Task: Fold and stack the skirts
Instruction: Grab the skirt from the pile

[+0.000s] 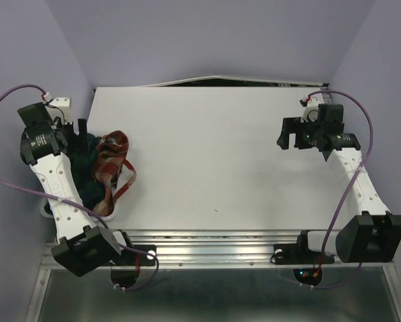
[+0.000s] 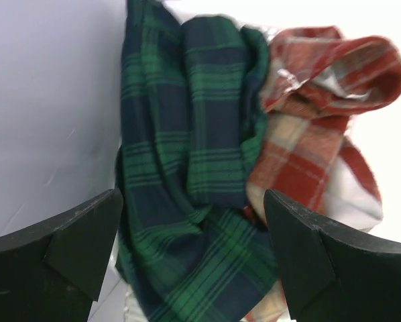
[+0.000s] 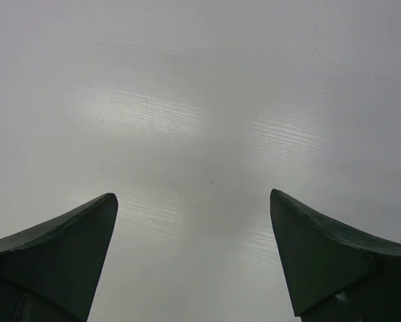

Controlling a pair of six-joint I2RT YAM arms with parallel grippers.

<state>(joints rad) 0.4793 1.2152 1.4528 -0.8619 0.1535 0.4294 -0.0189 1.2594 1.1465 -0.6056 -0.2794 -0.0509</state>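
Note:
The dark green-navy plaid skirt (image 1: 86, 171) and the red-and-cream plaid skirt (image 1: 110, 159) lie crumpled together in a pile at the table's left edge. In the left wrist view the green skirt (image 2: 200, 168) fills the middle and the red one (image 2: 308, 134) lies to its right. My left gripper (image 1: 84, 134) is open well above the green skirt, its fingers (image 2: 80, 241) not yet down at the cloth and holding nothing. My right gripper (image 1: 289, 142) is open and empty over bare table (image 3: 200, 100) at the far right. The pastel flowered skirt is hidden.
A white basket edge (image 1: 113, 210) shows under the skirt pile at the left edge. The white table top (image 1: 214, 154) runs from the pile to the right arm. Purple walls close in the back and sides.

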